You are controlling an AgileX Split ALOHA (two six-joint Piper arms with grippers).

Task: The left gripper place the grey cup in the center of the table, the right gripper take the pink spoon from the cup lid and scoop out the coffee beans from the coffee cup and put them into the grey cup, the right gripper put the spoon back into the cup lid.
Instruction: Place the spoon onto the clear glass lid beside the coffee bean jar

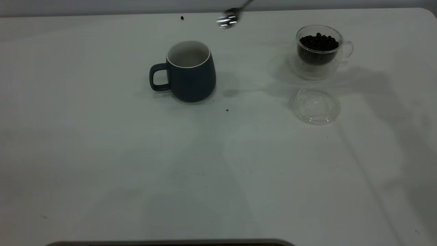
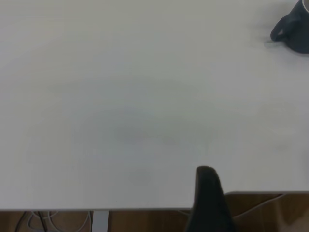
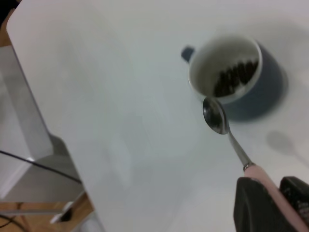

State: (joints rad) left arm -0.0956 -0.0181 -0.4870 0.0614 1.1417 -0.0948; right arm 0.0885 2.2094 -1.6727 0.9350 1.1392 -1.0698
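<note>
The grey cup [image 1: 191, 71] stands upright mid-table, handle toward the left; the right wrist view shows coffee beans [image 3: 235, 76] inside the cup [image 3: 268, 87]. My right gripper [image 3: 273, 189] is shut on the pink spoon [image 3: 263, 176] by its handle. The spoon's steel bowl [image 3: 215, 116] hangs empty just beside the cup's rim. In the exterior view only that bowl [image 1: 227, 19] shows, above the table's far edge. The coffee cup [image 1: 319, 51], heaped with beans [image 1: 319, 41], stands at the far right, the empty cup lid [image 1: 315, 105] in front of it. My left gripper [image 2: 208, 198] sits back at the table edge, far from the cup [image 2: 295, 29].
The white table [image 1: 102, 153] has a loose bean [image 1: 182, 17] near its far edge and another [image 1: 227, 110] in front of the grey cup. The left wrist view shows the table's edge [image 2: 120, 209] with cables and floor below.
</note>
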